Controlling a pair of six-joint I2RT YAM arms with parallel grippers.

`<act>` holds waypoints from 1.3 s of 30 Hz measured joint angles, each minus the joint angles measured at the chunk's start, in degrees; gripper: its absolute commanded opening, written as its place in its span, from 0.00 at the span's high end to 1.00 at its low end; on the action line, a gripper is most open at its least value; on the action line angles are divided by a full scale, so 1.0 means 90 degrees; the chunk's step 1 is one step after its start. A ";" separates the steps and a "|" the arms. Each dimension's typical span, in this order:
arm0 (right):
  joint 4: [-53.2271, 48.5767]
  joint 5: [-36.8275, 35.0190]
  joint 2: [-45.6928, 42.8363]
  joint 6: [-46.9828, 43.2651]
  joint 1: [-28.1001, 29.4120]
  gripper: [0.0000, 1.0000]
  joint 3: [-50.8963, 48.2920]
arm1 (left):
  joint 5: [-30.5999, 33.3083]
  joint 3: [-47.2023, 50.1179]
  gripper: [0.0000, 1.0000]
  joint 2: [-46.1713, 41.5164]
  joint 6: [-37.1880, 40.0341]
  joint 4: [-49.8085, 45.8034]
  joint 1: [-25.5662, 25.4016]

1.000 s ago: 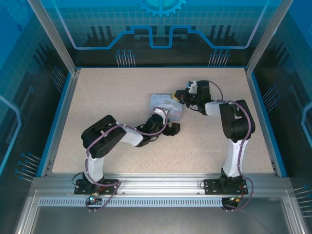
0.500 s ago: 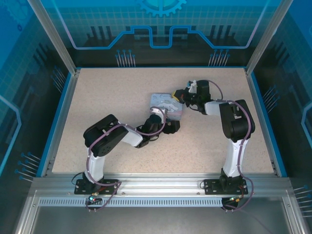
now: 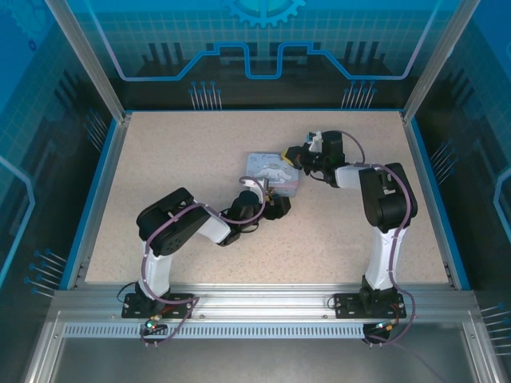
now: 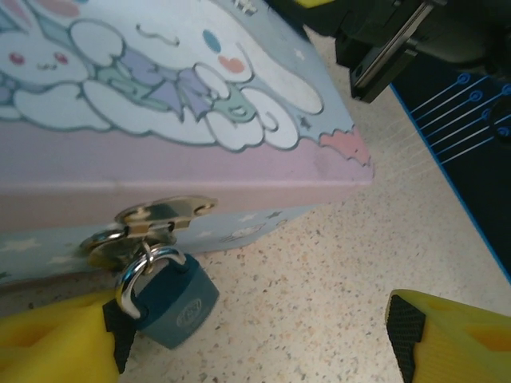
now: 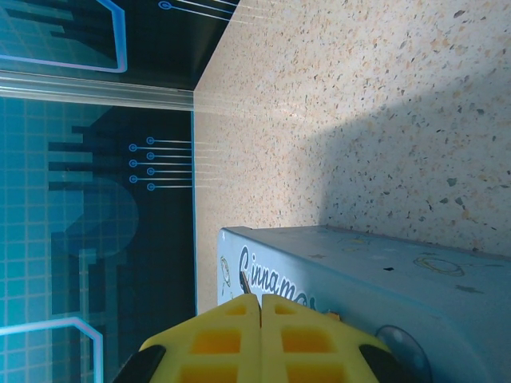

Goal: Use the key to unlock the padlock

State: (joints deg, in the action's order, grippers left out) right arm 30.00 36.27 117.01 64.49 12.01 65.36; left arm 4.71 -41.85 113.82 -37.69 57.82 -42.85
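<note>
Padlock in reach: in the left wrist view, the padlock (image 4: 169, 302), blue-bodied with a silver shackle, hangs from the brass hasp (image 4: 156, 217) of a pastel cartoon tin box (image 4: 200, 167), at the lower left of the frame. The left claw (image 4: 255, 339) stands open, its yellow fingers (image 4: 56, 343) wide apart along the bottom edge. The lower-left finger sits right beside the padlock, though contact cannot be confirmed. From overhead, both arms reach to the box at mid-frame on the speckled surface (image 3: 176, 159), the left at its lower edge, the right at its right end. In the right wrist view, the right claw (image 5: 259, 300) is pressed shut at the box's lid. A thin dark sliver (image 5: 243, 280) at its tip is too small to identify.
</note>
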 measured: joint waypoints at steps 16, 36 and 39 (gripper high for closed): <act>-0.0015 0.0019 0.0068 0.0002 0.0049 1.00 0.0083 | 0.0073 0.0032 0.34 0.0277 -0.0491 0.0386 0.0078; 0.0019 0.0022 0.0083 0.0005 0.0053 1.00 0.0085 | 0.1219 -0.0418 0.57 0.0221 -0.0274 -0.0896 -0.0175; 0.0029 0.0022 0.0083 0.0005 0.0053 1.00 0.0085 | 0.1241 -0.0418 0.61 0.0221 -0.0277 -0.0903 -0.0175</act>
State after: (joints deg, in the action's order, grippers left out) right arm 30.26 36.47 117.75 64.53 12.49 66.13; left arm 15.88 -45.60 115.81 -40.18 49.69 -44.42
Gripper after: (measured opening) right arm 0.063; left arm 0.418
